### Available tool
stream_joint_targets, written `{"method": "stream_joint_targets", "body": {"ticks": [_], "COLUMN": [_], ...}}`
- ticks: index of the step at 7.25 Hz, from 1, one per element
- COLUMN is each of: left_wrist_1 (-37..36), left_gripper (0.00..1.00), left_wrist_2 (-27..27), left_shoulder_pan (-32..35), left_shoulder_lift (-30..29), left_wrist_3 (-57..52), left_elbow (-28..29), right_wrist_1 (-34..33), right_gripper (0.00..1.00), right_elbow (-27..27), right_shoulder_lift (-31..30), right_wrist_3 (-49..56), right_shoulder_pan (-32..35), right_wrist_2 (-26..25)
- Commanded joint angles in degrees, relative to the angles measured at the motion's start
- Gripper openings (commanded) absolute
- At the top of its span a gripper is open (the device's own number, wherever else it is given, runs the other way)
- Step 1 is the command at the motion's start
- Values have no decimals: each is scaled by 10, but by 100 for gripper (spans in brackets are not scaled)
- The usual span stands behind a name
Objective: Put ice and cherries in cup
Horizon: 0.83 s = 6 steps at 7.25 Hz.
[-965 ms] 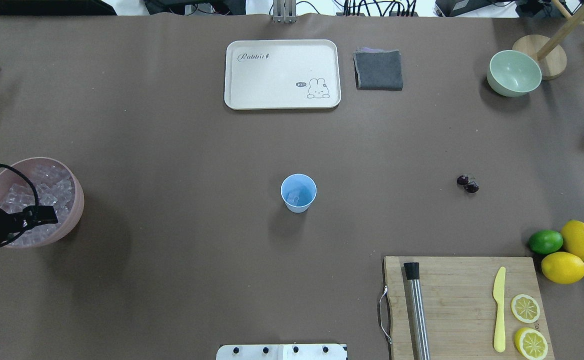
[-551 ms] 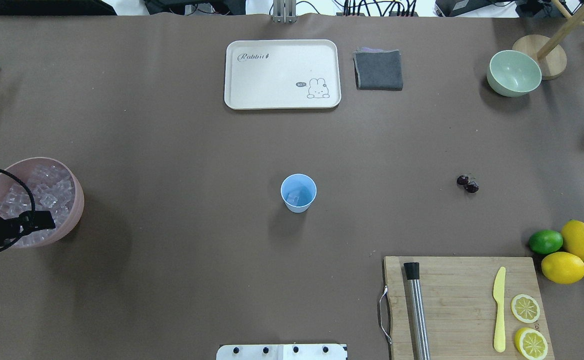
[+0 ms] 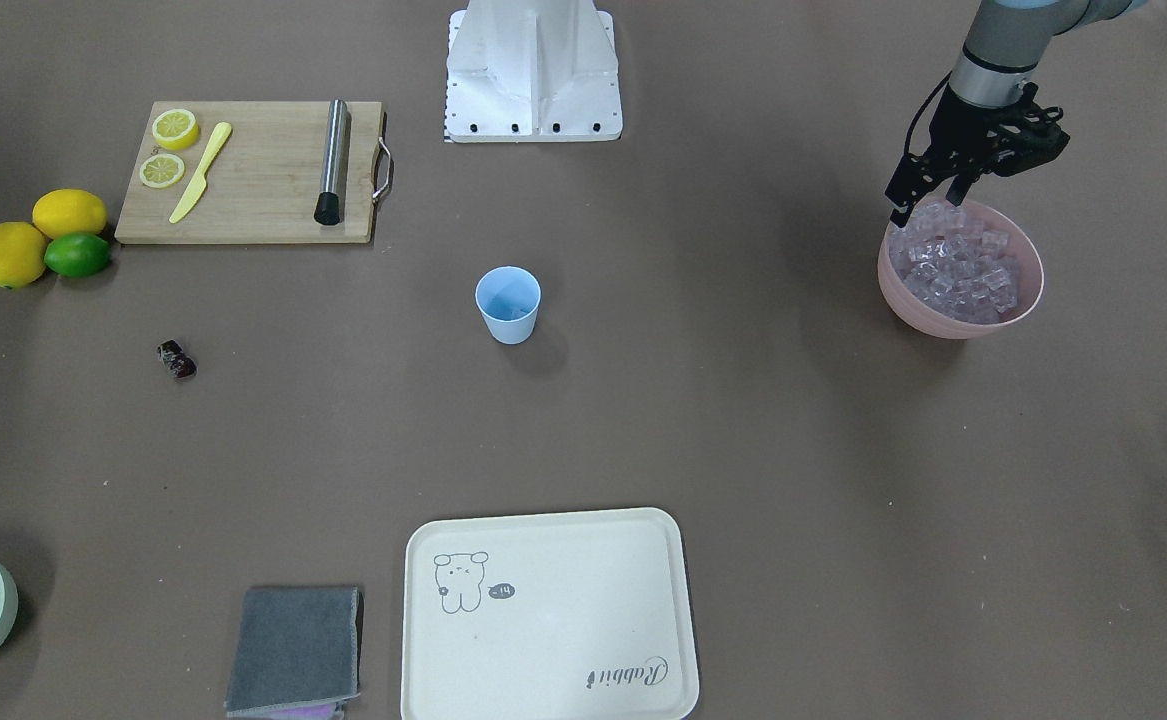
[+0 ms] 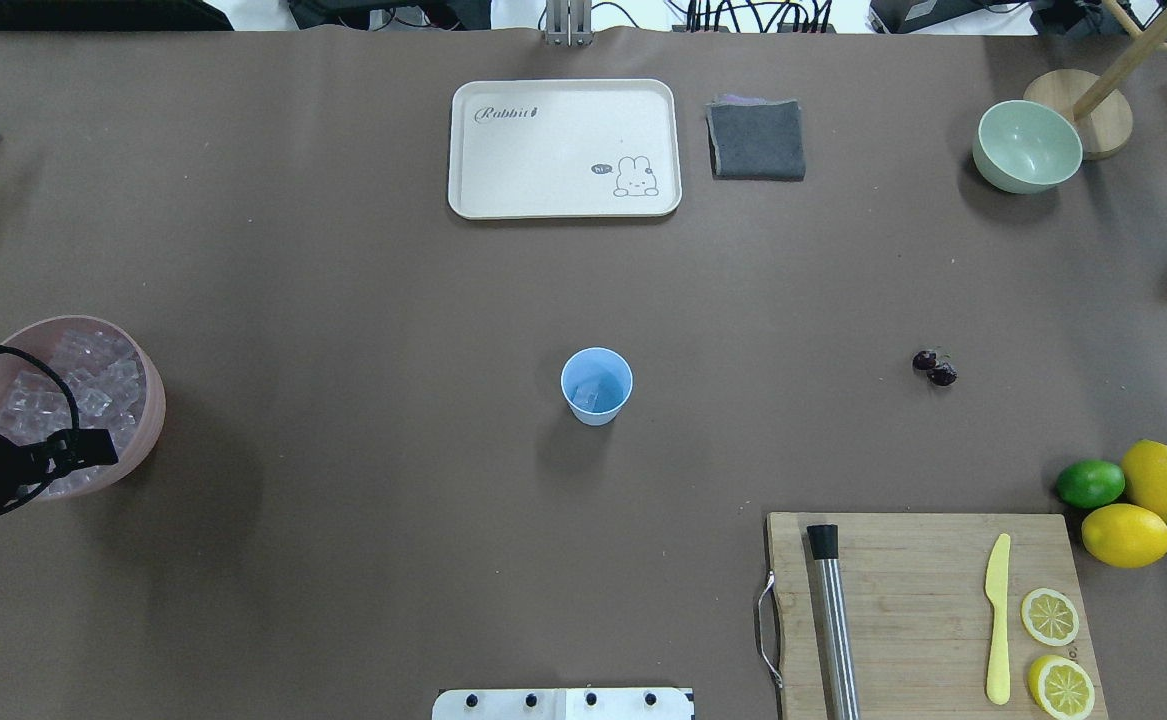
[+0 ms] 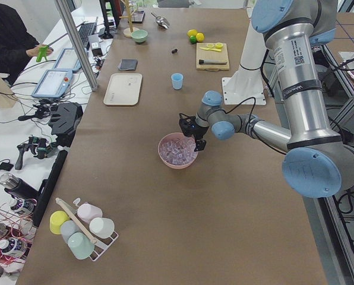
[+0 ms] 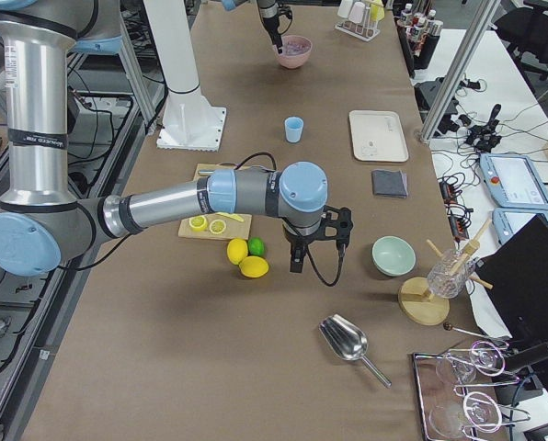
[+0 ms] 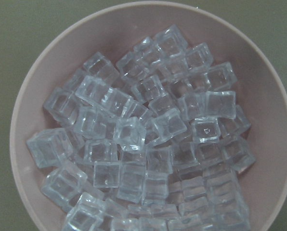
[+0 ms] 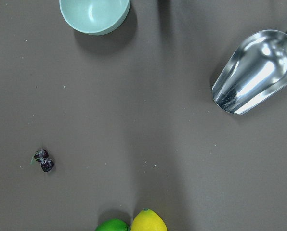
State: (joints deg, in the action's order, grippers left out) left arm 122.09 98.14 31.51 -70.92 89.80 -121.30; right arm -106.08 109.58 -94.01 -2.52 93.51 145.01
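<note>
The left pincer (image 3: 929, 200) hangs with its two black fingers apart and nothing seen between them, over the robot-side rim of a wide pink plastic bowl (image 3: 955, 322) at the left end of the brown bench (image 4: 343, 300). The bowl is heaped with the ice (image 7: 143, 139), small clear cubes, many alike; the left wrist view looks straight down on them and shows no fingertip. The small light blue plastic cup (image 4: 596, 386) stands upright at mid-bench, well apart from the bowl, with at least one clear cube in its bottom. The cherries (image 4: 934, 367), a tiny glossy dark red pair of joined fruits, lie on the bare bench on the robot's right of the cup, well apart from it and not in it. The right pincer (image 6: 298, 260) shows only in the right side view, hovering above the bench near a round green lime (image 4: 1090, 483) and two whole yellow lemons (image 4: 1126, 535); its fingers are apart. Its wrist view looks down on the cherries, a pale green bowl (image 8: 94, 14) and a shiny metal scoop (image 8: 252, 72). A wooden cutting board (image 4: 923, 600) lies just beside the lemons. A cream rectangular tray (image 4: 563, 150) and a folded grey cloth (image 4: 756, 140) lie side by side at the far edge.
</note>
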Motion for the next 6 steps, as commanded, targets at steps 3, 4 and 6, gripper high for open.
{"method": "stream_joint_targets", "body": {"ticks": [3,4,6], "left_wrist_1": [0,0,-1], "left_gripper": [97,97,97], "left_wrist_2": [6,6,15], "left_shoulder_pan": [6,7,10], "left_shoulder_lift": [0,1,1], "left_wrist_3": [-7,-8,-9], "left_elbow": [-5,-5,-1], "right_wrist_1": [0,0,0], "right_gripper": [100,100,100], "right_elbow": [13,14,16], "right_shoulder_lift": [-13,-14,-14], "right_wrist_3": [0,0,0], "right_shoulder_pan": [1,1,1], "right_wrist_2": [1,1,1]}}
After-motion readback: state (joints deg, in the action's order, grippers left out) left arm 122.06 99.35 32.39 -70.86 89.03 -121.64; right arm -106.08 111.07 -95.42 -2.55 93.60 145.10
